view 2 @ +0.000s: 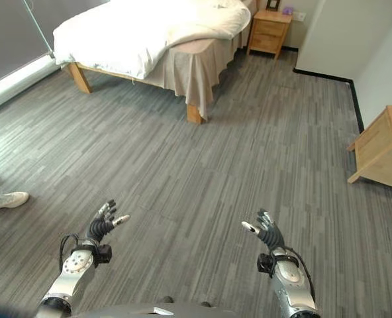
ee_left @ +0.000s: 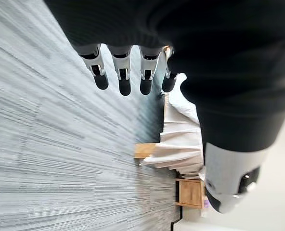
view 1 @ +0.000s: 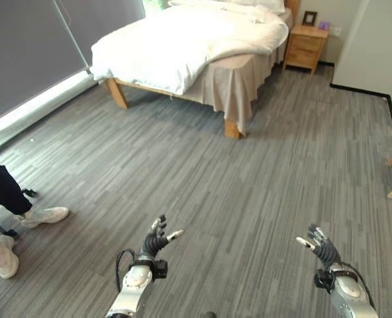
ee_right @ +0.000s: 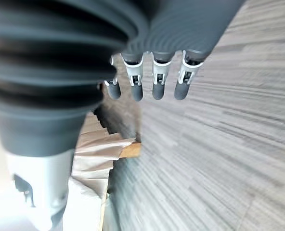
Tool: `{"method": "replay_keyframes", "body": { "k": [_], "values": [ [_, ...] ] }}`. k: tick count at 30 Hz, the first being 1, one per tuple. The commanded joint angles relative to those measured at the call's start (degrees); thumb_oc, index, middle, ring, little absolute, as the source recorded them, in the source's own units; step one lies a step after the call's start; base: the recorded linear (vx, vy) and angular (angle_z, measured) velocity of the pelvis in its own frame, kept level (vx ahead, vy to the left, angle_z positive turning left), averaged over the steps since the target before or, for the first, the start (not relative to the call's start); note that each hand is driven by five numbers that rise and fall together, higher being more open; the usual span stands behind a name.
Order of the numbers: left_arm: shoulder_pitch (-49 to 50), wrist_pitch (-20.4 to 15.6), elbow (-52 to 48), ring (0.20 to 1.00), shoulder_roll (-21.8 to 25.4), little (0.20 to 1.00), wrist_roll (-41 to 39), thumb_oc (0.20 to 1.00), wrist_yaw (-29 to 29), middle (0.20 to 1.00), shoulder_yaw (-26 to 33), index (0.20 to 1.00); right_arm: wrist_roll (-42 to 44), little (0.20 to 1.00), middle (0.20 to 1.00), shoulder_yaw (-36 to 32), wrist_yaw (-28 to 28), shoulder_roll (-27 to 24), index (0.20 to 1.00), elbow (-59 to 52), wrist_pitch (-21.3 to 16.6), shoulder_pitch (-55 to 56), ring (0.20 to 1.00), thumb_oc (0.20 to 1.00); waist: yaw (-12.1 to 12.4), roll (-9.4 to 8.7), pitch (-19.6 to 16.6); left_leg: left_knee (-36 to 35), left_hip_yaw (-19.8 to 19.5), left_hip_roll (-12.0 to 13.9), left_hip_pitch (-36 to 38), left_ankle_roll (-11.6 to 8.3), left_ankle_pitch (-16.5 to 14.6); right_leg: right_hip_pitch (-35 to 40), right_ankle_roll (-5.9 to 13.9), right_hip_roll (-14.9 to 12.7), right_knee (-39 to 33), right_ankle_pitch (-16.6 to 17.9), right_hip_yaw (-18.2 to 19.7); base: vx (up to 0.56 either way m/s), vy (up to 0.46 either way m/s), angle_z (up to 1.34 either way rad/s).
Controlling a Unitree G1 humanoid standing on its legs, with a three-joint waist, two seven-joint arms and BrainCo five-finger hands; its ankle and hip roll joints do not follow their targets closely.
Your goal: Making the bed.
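**Desk:** What is nearest the camera?

**Photographer:** The left robot hand and the right robot hand, both raised above the grey plank floor, well apart from each other. Each has its fingers straight and spread with the thumb standing off to the side, holding nothing. The wrist views agree: relaxed fingers in a row, floor beyond them.

**Desk:** Anyone else in shot?

**Photographer:** At the robot's left edge, a person's legs in dark trousers and pale sneakers, standing on the floor beside a dark frame whose nature I cannot tell.

**Desk:** And the bed?

**Photographer:** Across the room, well apart from both hands. The bed stands on light wooden legs with a beige skirt hanging at its near corner. A white duvet lies rumpled over the mattress, drooping low over the left side and foot while the skirt shows bare at the right corner. White pillows sit at the far end.

**Desk:** Beyond that?

**Photographer:** A wooden nightstand just beside the head of the bed, carrying a small dark picture frame and a purple object. A grey curtain covers the left wall. Another wooden piece of furniture stands by the right wall.
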Motion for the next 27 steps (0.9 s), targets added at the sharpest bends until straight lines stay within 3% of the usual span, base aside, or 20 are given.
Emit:
{"method": "replay_keyframes", "body": {
  "k": [1,2,3,5,7,8,9,10,11,12,14,17,18,19,20,21,23,24,25,27],
  "values": [
    [-6.6,-2.2,-0.2,1.000,1.0,1.000,-2.8,1.000,1.2,1.000,-0.4,1.000,0.4,1.000,1.000,0.8,0.0,-0.2,1.000,-3.8,-3.0,-3.9,1.000,1.000,0.9,-0.93,0.9,0.4,2.6,-3.0,-1.4,1.87,-5.2,-4.6,4.40,-2.8,8.9,-2.5,-3.6,0.05,0.080,-0.05],
    [-6.6,-2.2,-0.2,1.000,1.0,1.000,-2.8,1.000,1.2,1.000,-0.4,1.000,0.4,1.000,1.000,0.8,0.0,-0.2,1.000,-3.8,-3.0,-3.9,1.000,1.000,1.0,-0.95,0.8,0.4,2.7,-3.0,-1.5,1.91,-5.2,-5.0,4.43,-2.9,9.6,-2.8,-3.6,0.06,0.119,-0.12],
    [-6.8,-2.1,-1.1,1.000,1.2,1.000,-3.2,1.000,1.2,1.000,-0.4,1.000,0.8,1.000,1.000,1.0,0.0,-0.1,1.000,-4.4,-3.0,-4.4,1.000,1.000,0.9,-0.72,1.7,0.4,2.9,-3.0,-1.5,2.48,-5.5,-7.9,4.88,-3.5,15.0,-2.7,-3.3,0.03,0.090,-0.17],
    [-7.2,-1.7,-3.7,1.000,1.7,1.000,-4.1,1.000,1.4,1.000,0.0,1.000,1.8,1.000,1.000,1.9,0.1,0.4,1.000,-5.6,-3.0,-5.3,1.000,1.000,0.3,-0.82,4.0,0.4,3.3,-4.1,-0.6,4.43,-6.5,-15.1,7.20,-6.2,31.7,1.1,-2.7,0.12,0.141,-0.31],
    [-7.5,-1.8,-4.2,1.000,1.8,1.000,-4.2,1.000,1.9,1.000,0.2,1.000,2.2,1.000,1.000,2.8,0.3,1.0,1.000,-5.7,-2.9,-5.6,1.000,1.000,0.0,-0.79,5.8,0.8,3.1,-4.6,0.7,5.42,-7.4,-20.1,7.40,-7.5,41.5,3.0,-1.6,0.26,0.088,-0.41],
    [-6.9,-1.8,-6.3,1.000,2.3,1.000,-4.5,1.000,1.9,1.000,1.6,1.000,2.2,1.000,1.000,3.0,1.1,1.1,1.000,-6.8,-2.3,-5.3,1.000,1.000,0.7,-0.31,6.7,0.7,4.4,-4.3,2.1,5.54,-8.2,-22.8,7.24,-9.6,40.3,2.1,-2.9,0.29,0.041,-0.08],
    [-6.9,-1.8,-6.3,1.000,2.3,1.000,-4.5,1.000,1.9,1.000,1.6,1.000,2.2,1.000,1.000,3.0,1.1,1.1,1.000,-6.8,-2.3,-5.3,1.000,1.000,0.8,-0.33,6.6,0.7,4.5,-4.3,2.1,5.52,-8.2,-22.9,7.17,-9.6,40.4,2.1,-2.8,0.35,-0.008,-0.05],
    [-6.7,-1.8,-6.7,1.000,2.3,1.000,-4.7,1.000,1.5,1.000,2.0,1.000,2.5,1.000,1.000,2.7,1.4,1.1,1.000,-6.9,-2.1,-5.0,1.000,1.000,1.0,0.17,6.7,0.8,4.8,-3.6,2.7,4.84,-8.2,-23.3,6.86,-8.5,35.9,1.1,-2.5,0.30,-0.093,-0.28],
    [-6.6,-2.3,-6.9,1.000,2.4,1.000,-5.6,1.000,1.1,1.000,2.3,1.000,3.3,1.000,1.000,2.3,1.9,0.8,1.000,-7.0,-2.3,-4.6,1.000,1.000,0.7,0.72,6.9,1.7,4.5,-2.9,3.4,3.97,-8.8,-22.8,6.62,-6.5,30.0,0.7,-1.0,0.45,-0.173,-0.31],
    [-7.0,-2.6,-6.8,1.000,2.5,1.000,-6.4,1.000,0.7,1.000,2.3,1.000,3.9,1.000,1.000,2.0,1.9,0.4,1.000,-6.9,-2.4,-4.4,1.000,1.000,0.5,0.98,6.9,2.5,4.4,-2.1,3.7,2.96,-9.3,-21.8,6.74,-4.2,19.1,1.7,1.7,0.49,-0.214,-0.24],
    [-9.5,-2.3,-5.0,1.000,2.8,1.000,-4.4,1.000,0.9,1.000,1.6,1.000,3.0,1.000,1.000,1.5,2.1,-0.3,1.000,-7.3,-1.8,-3.4,1.000,1.000,0.4,-0.10,5.6,2.4,5.3,-1.1,6.6,0.46,-10.0,-21.4,8.47,-2.1,0.7,7.0,6.4,0.81,-0.347,-0.04],
    [-9.7,-1.3,-5.7,1.000,2.7,1.000,-2.6,1.000,0.6,1.000,0.6,1.000,3.2,1.000,1.000,0.4,3.3,-0.6,1.000,-9.0,-0.9,-1.7,1.000,1.000,-0.2,-0.06,4.4,5.8,4.3,0.6,9.0,-1.41,-9.2,-19.8,8.59,-1.7,0.7,8.4,4.3,0.74,-0.295,0.24],
    [-9.4,-1.3,-6.0,1.000,2.4,1.000,-2.6,1.000,0.3,1.000,0.0,1.000,3.1,1.000,1.000,0.4,3.9,-1.0,1.000,-9.1,-1.0,-1.0,1.000,1.000,-0.5,0.01,4.2,11.6,4.0,2.2,8.3,-2.03,-7.9,-18.7,7.51,-1.2,2.5,8.0,4.5,0.55,-0.293,0.31],
    [-8.3,-0.8,-6.0,1.000,1.5,1.000,-2.5,1.000,-0.9,1.000,-1.1,1.000,3.8,1.000,1.000,0.6,4.6,-0.9,1.000,-8.9,-0.9,-0.2,1.000,1.000,-1.0,0.34,3.8,20.0,3.9,4.5,6.5,-3.20,-3.2,-16.6,5.58,0.1,3.8,6.8,5.2,1.18,-0.828,0.79],
    [-6.4,0.5,-6.9,1.000,1.0,1.000,-3.1,1.000,-2.8,1.000,-1.7,1.000,5.5,1.000,1.000,0.9,4.1,-2.2,1.000,-7.9,-0.8,-1.2,1.000,1.000,1.2,1.64,5.3,56.2,4.8,14.3,-8.2,-3.27,5.3,-10.6,-1.16,5.4,4.5,3.3,3.3,1.08,-0.821,1.08],
    [-6.3,0.3,-6.8,1.000,0.9,1.000,-3.7,1.000,-2.6,1.000,-2.2,1.000,6.4,1.000,1.000,1.0,4.0,-2.5,1.000,-7.8,-1.2,-1.5,1.000,1.000,1.9,0.95,6.3,58.8,3.7,13.2,-11.3,-2.42,3.3,-8.8,-1.73,5.4,4.2,1.9,3.0,0.97,-0.756,0.96],
    [-7.0,0.5,-6.7,1.000,0.4,1.000,-4.2,1.000,-2.0,1.000,-2.3,1.000,5.2,1.000,1.000,0.9,2.9,-3.5,1.000,-6.8,-1.0,-2.5,1.000,1.000,2.4,0.03,6.6,57.4,3.6,11.4,-14.5,-2.38,1.0,-5.2,-1.95,5.2,2.1,1.2,3.0,0.42,-0.236,0.19],
    [-7.0,0.5,-6.7,1.000,0.4,1.000,-4.2,1.000,-2.0,1.000,-2.3,1.000,5.2,1.000,1.000,0.9,2.8,-3.5,1.000,-6.7,-1.1,-2.6,1.000,1.000,2.3,-0.10,6.6,57.2,3.6,11.2,-14.3,-2.36,1.1,-5.1,-1.90,5.0,2.0,1.1,2.9,0.43,-0.205,-0.22],
    [-7.3,-0.3,-6.9,1.000,-0.3,1.000,-5.8,1.000,-2.1,1.000,-2.1,1.000,4.5,1.000,1.000,0.6,2.4,-4.2,1.000,-7.6,-1.4,-4.0,1.000,1.000,2.7,-2.07,6.3,47.4,4.6,7.7,-17.4,-2.09,-2.2,-2.9,-0.81,2.7,0.7,1.3,0.9,0.41,-0.193,-0.13],
    [-7.3,-0.5,-6.9,1.000,-0.2,1.000,-6.3,1.000,-2.5,1.000,-2.1,1.000,4.7,1.000,1.000,0.3,2.5,-4.3,1.000,-8.2,-1.5,-4.1,1.000,1.000,2.7,-2.89,6.0,43.2,5.2,6.5,-18.4,-2.09,-2.8,-2.3,-0.41,1.9,0.7,1.2,0.5,0.36,-0.139,0.25]
  ]
}}
